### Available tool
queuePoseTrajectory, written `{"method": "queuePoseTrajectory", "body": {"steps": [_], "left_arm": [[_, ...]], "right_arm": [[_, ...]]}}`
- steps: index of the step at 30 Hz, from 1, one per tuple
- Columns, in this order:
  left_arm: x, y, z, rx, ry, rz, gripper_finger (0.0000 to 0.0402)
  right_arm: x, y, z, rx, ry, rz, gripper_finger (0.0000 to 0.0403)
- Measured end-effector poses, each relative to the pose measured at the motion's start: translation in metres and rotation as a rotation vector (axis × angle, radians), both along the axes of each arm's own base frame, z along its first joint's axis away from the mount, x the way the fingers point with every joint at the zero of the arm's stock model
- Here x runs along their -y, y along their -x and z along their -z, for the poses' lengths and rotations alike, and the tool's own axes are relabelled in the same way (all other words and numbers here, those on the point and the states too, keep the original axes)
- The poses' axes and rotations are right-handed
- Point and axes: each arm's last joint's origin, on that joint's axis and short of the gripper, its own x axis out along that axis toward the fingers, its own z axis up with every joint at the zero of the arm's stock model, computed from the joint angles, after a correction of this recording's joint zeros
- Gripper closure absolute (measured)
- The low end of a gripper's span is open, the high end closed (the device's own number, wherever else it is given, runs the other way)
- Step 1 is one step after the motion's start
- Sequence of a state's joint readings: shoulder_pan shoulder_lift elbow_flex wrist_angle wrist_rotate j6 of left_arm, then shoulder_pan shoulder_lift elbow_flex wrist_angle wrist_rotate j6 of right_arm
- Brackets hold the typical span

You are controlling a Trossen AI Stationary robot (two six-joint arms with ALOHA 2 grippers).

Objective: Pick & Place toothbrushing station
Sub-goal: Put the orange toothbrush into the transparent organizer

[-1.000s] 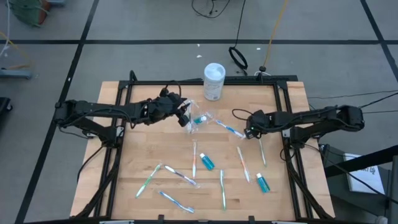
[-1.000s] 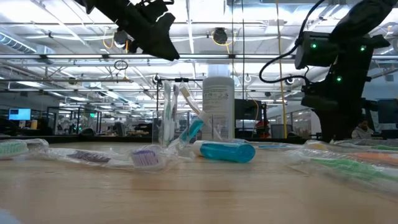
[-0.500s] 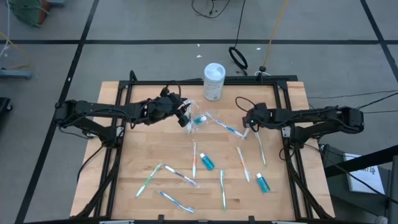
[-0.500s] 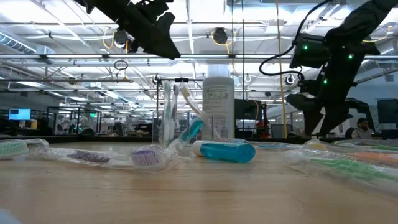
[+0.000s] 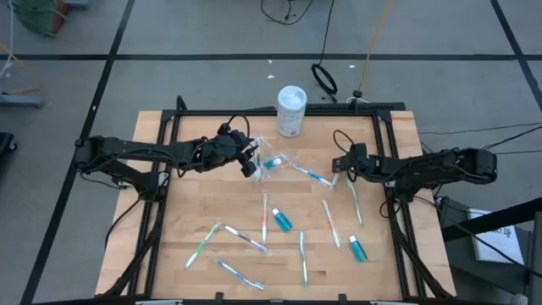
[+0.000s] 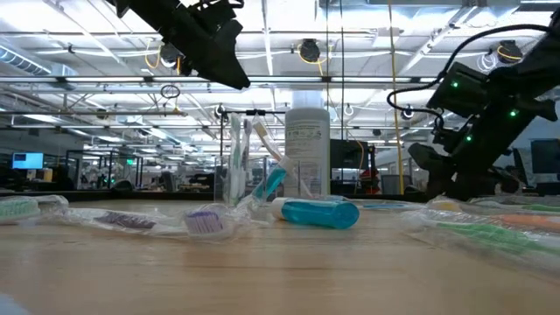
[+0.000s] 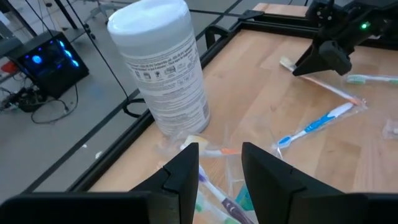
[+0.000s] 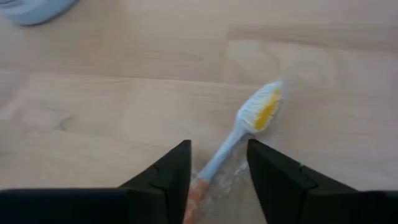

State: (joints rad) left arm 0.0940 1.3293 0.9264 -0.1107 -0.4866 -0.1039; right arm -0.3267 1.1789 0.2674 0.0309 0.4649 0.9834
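Note:
A clear cup stands on the table's far middle with toothbrushes and a blue toothpaste tube in it; it shows upright in the low view. My left gripper hangs open above and just left of its rim, with brush ends showing between its fingers. My right gripper is open and low over the table. Its fingers stand on either side of the handle of a wrapped toothbrush with a yellow-bristled head, which lies flat on the wood.
A tall white container stands at the far edge behind the cup. Several loose toothbrushes and two blue tubes lie over the table's near half. A blue-handled brush lies between the two grippers.
My right gripper has come down toward the table and tipped its fingers downward over the handle of the yellow-bristled toothbrush. The cup, the loose brushes and the tubes lie where they were.

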Motion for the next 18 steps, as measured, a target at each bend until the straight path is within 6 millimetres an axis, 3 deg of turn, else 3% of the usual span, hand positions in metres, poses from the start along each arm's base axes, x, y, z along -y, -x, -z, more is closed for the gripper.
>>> {"method": "queuePoseTrajectory", "body": {"steps": [9,18], "left_arm": [[0.0,0.002,0.003,-0.014,0.033,-0.019,0.0273],[0.001,0.005,0.009,-0.037,0.12,-0.043,0.0273]], "right_arm": [[0.004,-0.011,-0.01,0.122,0.167,-0.13,0.0389],[0.01,-0.026,-0.036,0.292,0.39,-0.207,0.0401]]}}
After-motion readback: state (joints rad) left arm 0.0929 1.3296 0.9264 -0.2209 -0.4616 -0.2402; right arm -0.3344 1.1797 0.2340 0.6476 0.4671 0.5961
